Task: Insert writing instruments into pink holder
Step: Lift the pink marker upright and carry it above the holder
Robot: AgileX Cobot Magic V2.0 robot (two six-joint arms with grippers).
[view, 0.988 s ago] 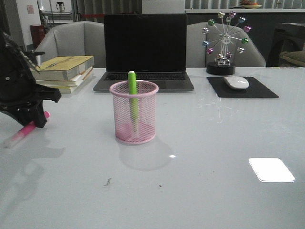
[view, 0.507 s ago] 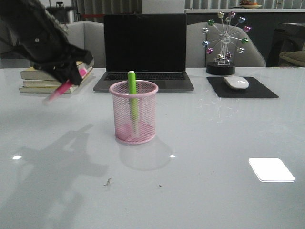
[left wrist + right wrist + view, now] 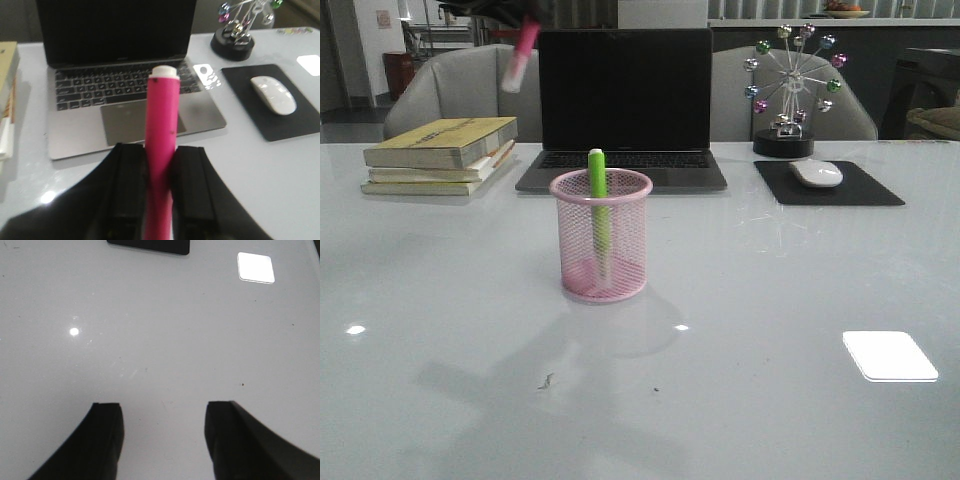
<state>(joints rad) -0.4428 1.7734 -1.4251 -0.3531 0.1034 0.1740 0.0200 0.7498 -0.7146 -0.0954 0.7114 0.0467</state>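
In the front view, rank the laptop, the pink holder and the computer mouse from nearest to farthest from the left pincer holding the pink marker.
1. Laptop: just right of and below the left pincer and its pink marker, at the table's back.
2. Pink holder: lower in the picture, centre of the table, green marker inside.
3. Computer mouse: far right, on its black pad.

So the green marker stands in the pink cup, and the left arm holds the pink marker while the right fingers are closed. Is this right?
Not quite: the right fingers are open, with bare table between them, as the right wrist view shows. The rest holds: the green marker stands in the pink cup, and the left fingers hold the pink marker.
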